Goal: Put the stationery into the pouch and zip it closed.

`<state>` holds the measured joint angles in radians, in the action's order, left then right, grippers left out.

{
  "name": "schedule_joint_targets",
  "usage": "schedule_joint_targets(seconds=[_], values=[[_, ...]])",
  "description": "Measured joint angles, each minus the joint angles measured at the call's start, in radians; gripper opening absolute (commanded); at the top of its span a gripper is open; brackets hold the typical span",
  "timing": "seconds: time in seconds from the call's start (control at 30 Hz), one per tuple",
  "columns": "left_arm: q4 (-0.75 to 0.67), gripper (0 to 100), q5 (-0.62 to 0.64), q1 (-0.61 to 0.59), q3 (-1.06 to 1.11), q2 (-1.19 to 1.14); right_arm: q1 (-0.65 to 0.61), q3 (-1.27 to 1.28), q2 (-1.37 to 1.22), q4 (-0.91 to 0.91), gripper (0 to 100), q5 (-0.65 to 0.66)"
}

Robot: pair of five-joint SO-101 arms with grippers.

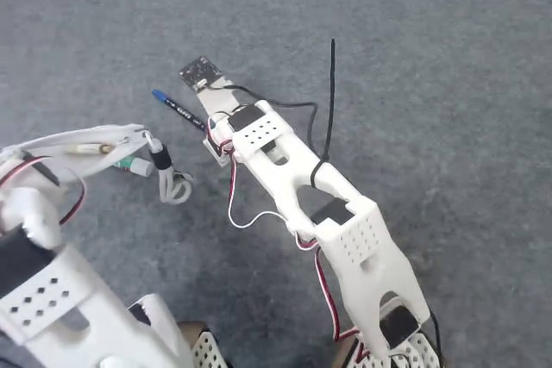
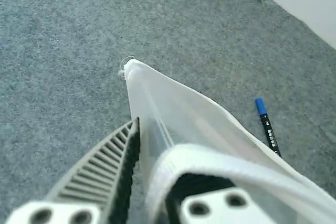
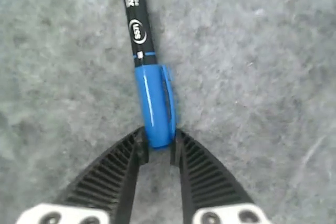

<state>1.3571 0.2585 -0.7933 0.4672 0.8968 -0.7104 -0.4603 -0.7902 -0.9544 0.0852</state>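
From above, the step in hand looks like picking up the pen (image 1: 179, 110). It lies on the grey, felt-like counter (image 1: 448, 84) with one end under the right jaws, while the pouch (image 1: 86, 140), soft translucent white plastic, sits well to the side of them. In the left wrist view the left jaws are clamped on the pouch's edge, ribbed pads (image 2: 107, 166) pinching the thin film, and the pen lies beyond them. In the right wrist view the right jaws are closed on the glossy blue cap (image 3: 155, 103), and the slim black barrel runs away from them. Next, I judge, the pen must be lifted and carried to the pouch mouth, which must gape enough to take it.
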Motion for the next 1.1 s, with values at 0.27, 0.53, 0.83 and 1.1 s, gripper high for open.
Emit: schedule_joint_targets(seconds=[0.27,0.53,0.83,1.1], values=[[0.0,1,0.0,0.003,0.017,0.0,0.0,-0.012,0.002,-0.089,0.6,0.017],[0.0,1,0.0,0.0,0.018,0.0,0.081,-0.012,0.087,-0.305,0.6,0.02],[0.0,1,0.0,0.0,0.018,0.0,0.167,-0.012,0.153,-0.489,0.6,0.072],[0.0,1,0.0,0.0,0.018,0.0,0.203,-0.012,0.29,-0.75,0.9,0.138]])
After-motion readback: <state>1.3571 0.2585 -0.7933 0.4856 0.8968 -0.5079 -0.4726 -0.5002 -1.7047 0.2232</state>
